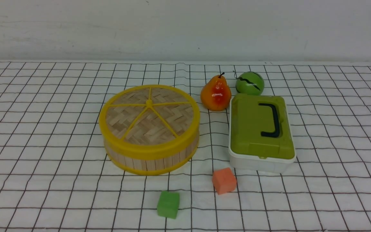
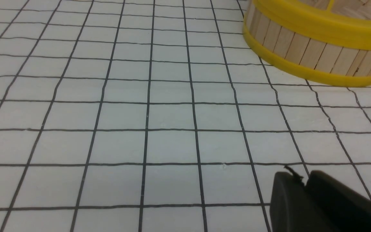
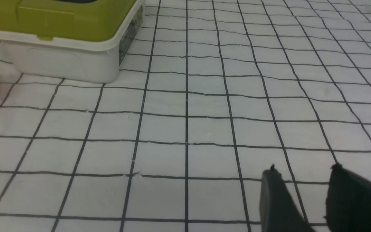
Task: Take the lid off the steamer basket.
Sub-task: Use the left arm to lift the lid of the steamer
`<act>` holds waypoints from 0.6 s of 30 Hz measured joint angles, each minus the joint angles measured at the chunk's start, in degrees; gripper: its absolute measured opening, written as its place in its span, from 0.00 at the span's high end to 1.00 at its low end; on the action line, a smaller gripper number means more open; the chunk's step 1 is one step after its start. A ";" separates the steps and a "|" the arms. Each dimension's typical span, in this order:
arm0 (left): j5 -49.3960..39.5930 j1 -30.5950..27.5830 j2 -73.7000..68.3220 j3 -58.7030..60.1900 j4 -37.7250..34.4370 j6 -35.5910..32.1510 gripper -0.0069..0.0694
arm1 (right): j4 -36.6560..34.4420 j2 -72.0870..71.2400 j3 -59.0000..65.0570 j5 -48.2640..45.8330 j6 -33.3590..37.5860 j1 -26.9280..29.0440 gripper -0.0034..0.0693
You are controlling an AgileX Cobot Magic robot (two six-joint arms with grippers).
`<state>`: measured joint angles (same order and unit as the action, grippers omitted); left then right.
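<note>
Yellow-rimmed round woven-bamboo lid sits on the round slatted-bamboo steamer basket, removal undone; dark left gripper holds nothing, closure unclear; dark right gripper stands parted, empty; lifting and setting aside remain

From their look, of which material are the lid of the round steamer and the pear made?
Lid: apparently bamboo, matte; flat strips cross in a weave. Its rim is smooth yellow, perhaps painted or plastic.
Pear: probably plastic or lacquered foam, glossy; it shows a sharp white highlight.
</note>
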<state>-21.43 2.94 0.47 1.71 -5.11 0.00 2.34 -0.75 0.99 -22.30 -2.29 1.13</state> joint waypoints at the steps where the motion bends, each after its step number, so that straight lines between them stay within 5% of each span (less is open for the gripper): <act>1: 0.00 0.00 0.00 0.00 0.00 0.00 0.81 | 0.00 0.00 0.00 0.00 0.00 0.00 0.62; 8: 8.21 0.00 0.00 0.00 0.00 0.00 0.81 | 0.00 0.00 0.00 0.00 0.00 0.00 0.62; 18: 37.04 0.00 0.00 0.00 -0.11 1.10 0.80 | 0.00 0.00 0.00 0.00 0.00 0.00 0.62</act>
<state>15.62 2.94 0.47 1.71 -5.23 1.10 2.34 -0.75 0.99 -22.30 -2.29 1.13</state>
